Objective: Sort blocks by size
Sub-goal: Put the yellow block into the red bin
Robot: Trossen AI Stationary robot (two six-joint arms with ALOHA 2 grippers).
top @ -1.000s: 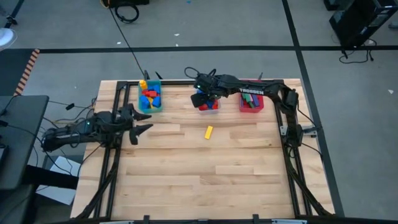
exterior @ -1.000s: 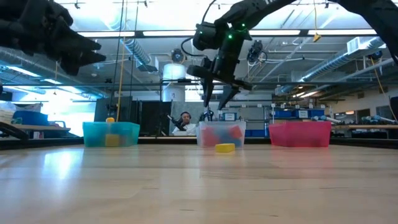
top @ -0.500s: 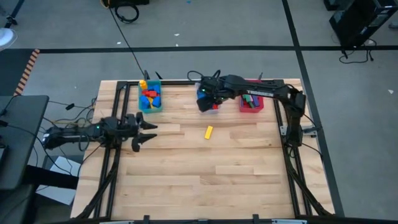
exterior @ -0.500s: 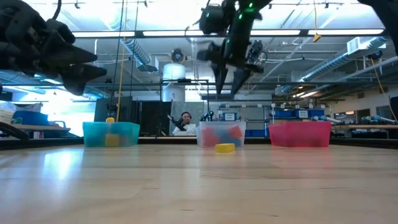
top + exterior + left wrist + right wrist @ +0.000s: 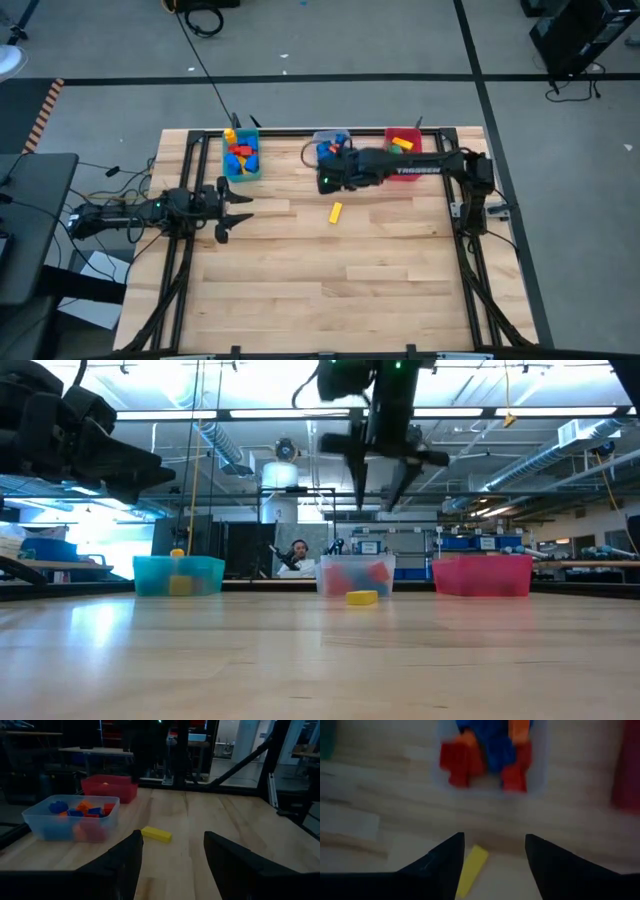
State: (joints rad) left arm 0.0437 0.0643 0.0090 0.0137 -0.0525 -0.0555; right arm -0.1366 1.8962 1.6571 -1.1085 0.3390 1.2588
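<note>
- Hand of the right arm is held above the tabletop, just in front of the clear bin, with its fingers apart and nothing between them; in the right wrist view the yellow block lies below the gap.
- Hand of the left arm is kept near the left edge of the tabletop, fingers apart and empty, pointed toward the middle.
- Sorting is judged nearly finished: yellow, blue and red blocks are seen in the teal bin, blue, red and orange ones in the clear bin, and green, blue and yellow ones in the red bin.
- Only the yellow block is seen loose on the tabletop, near the clear bin and well apart from the teal one.
- One pick and one drop into the matching bin are judged to be left.
</note>
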